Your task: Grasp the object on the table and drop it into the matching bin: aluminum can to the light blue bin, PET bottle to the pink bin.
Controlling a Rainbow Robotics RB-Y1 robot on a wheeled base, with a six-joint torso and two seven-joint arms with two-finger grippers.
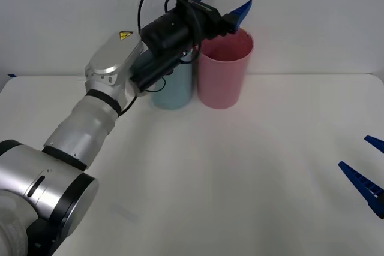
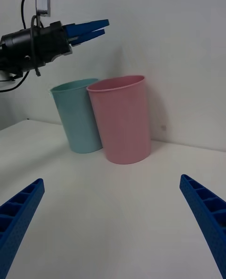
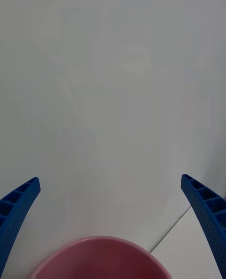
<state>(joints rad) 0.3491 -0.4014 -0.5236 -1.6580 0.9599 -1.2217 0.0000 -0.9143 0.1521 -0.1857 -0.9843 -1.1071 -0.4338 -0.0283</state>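
I see my right gripper [image 1: 365,169] well above the white table [image 1: 240,178], fingers spread, empty. My left gripper [image 1: 227,1] hangs above the tall pink plastic bin [image 1: 225,70], fingers spread, empty.

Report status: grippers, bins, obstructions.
Left gripper open, empty, above pink bin. Right gripper open, raised at table's right edge. Blue bin beside pink, touching. Nothing in the way.

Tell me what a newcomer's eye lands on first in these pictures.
First, the left gripper, open and held above the rim of the pink bin at the table's far edge, with nothing between its fingers. Next, the light blue bin standing right beside the pink one on the robot's left. The right gripper waits open, raised at the table's right side.
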